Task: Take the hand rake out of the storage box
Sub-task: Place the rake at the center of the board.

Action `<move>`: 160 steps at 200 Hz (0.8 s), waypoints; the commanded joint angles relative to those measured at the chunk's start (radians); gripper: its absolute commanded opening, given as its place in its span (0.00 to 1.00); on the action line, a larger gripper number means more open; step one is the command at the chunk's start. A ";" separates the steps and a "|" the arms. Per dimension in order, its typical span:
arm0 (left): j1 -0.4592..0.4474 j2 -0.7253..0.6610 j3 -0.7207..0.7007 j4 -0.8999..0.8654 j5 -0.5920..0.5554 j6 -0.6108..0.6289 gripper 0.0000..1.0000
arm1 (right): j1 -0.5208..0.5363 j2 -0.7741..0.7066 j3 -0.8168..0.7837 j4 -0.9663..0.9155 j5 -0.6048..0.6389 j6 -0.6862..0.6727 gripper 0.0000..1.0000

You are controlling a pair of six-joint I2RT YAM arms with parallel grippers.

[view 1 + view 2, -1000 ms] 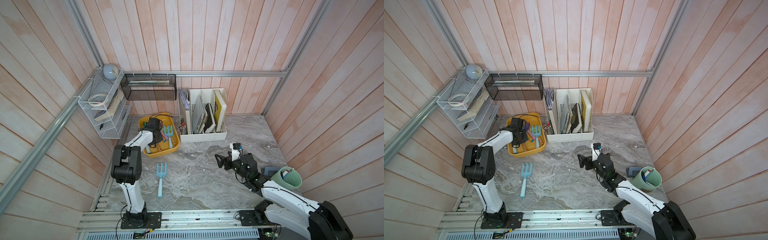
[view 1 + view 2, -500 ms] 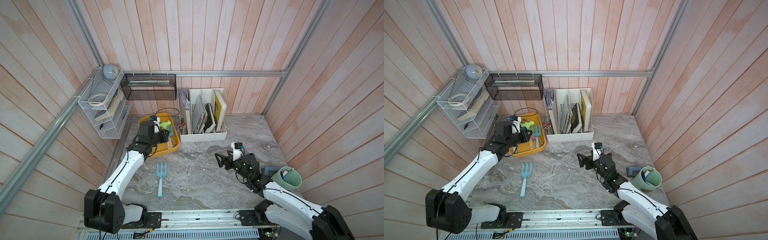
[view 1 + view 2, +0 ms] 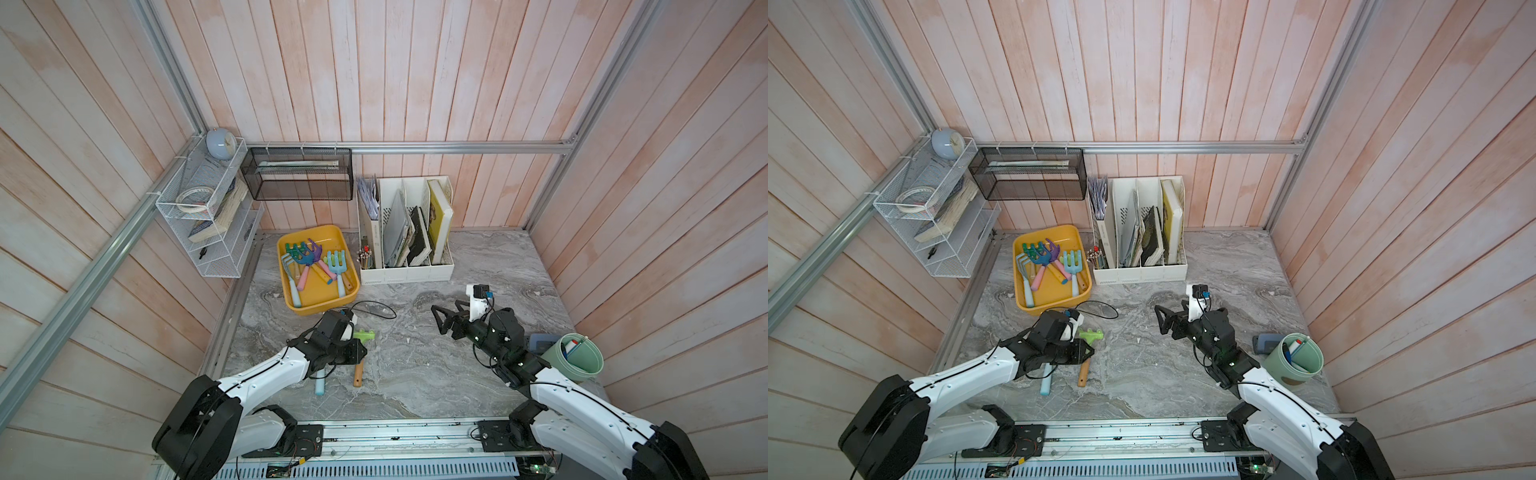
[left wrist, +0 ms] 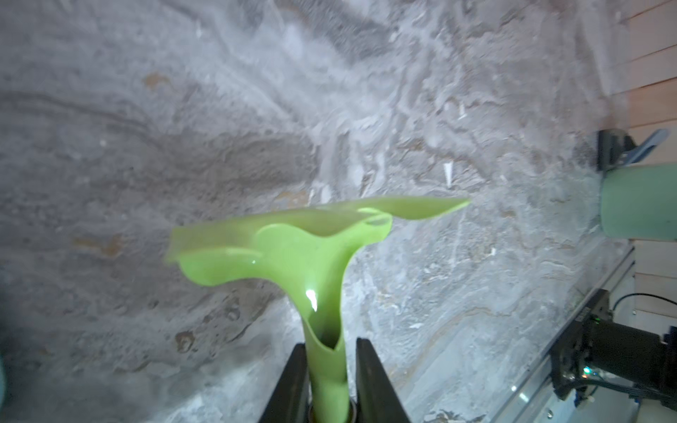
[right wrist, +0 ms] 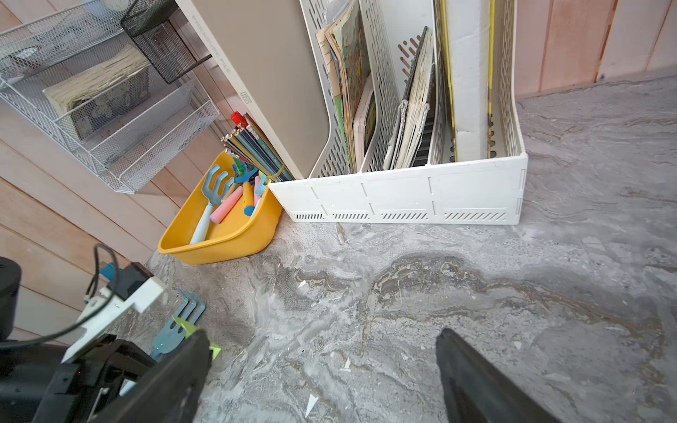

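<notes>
A green hand rake (image 3: 364, 334) (image 3: 1091, 333) with a wooden handle (image 3: 358, 374) is out of the yellow storage box (image 3: 320, 309) (image 3: 1054, 303) (image 5: 219, 249), low over the marble in front of it. My left gripper (image 3: 356, 351) (image 3: 1081, 351) (image 4: 331, 351) is shut on the rake's green neck (image 4: 293, 252). Whether the rake touches the table I cannot tell. Several colourful rakes (image 3: 316, 266) lie in the box. My right gripper (image 3: 437, 320) (image 3: 1160, 321) (image 5: 322, 340) stands open and holds nothing, to the right.
A blue rake (image 3: 319, 382) (image 3: 1045, 384) (image 5: 183, 318) lies on the marble under my left arm. The white file organizer (image 3: 405, 232) stands right of the box, with pencils (image 3: 365, 257) between them. A green cup (image 3: 579, 361) sits at the far right. A black cable (image 3: 374, 307) loops in front of the box.
My left arm has pulled back from the storage box toward the front with the green rake in its jaws, and is now beside the blue rake. The right arm has stayed put.
</notes>
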 commanded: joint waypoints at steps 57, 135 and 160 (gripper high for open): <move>0.037 0.108 0.017 0.014 -0.092 -0.034 0.19 | -0.005 -0.024 -0.006 -0.039 -0.005 0.010 0.98; 0.015 0.033 0.152 -0.211 -0.268 -0.065 0.49 | -0.005 -0.036 -0.015 -0.042 -0.006 0.008 0.98; -0.080 0.034 0.212 -0.334 -0.412 -0.131 0.60 | -0.005 -0.047 -0.021 -0.041 0.000 0.007 0.98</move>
